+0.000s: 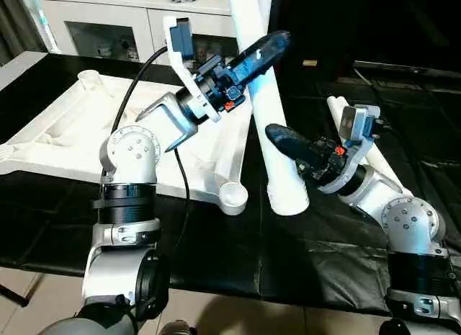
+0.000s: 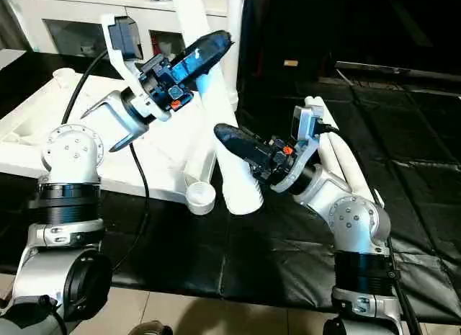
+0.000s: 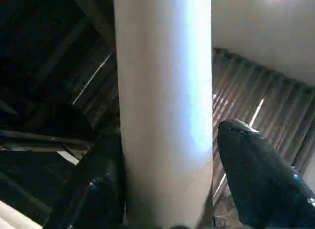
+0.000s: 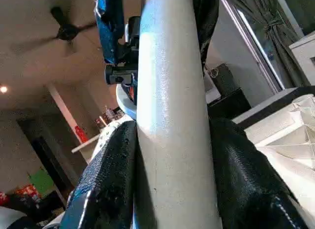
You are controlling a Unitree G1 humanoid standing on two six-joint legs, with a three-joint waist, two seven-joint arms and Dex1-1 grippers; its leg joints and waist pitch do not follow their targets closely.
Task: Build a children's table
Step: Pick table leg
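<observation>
Your right tool (image 1: 288, 144) is clamped around the lower part of a white table leg (image 1: 277, 112) held nearly upright, its wide end above the black worktop (image 1: 288, 256). Your left tool (image 1: 266, 47) straddles the same leg higher up, one finger (image 3: 261, 179) clear of it. The tabletop (image 1: 65, 140) lies underside-up just beside it, on your left.

Head stereo pair looks forward and down over both forearms at the black-covered table (image 1: 302, 256) (viewpoints slightly offset). Each wrist camera faces upward along its own fingers, very close; both share the white leg (image 4: 172, 115)
</observation>
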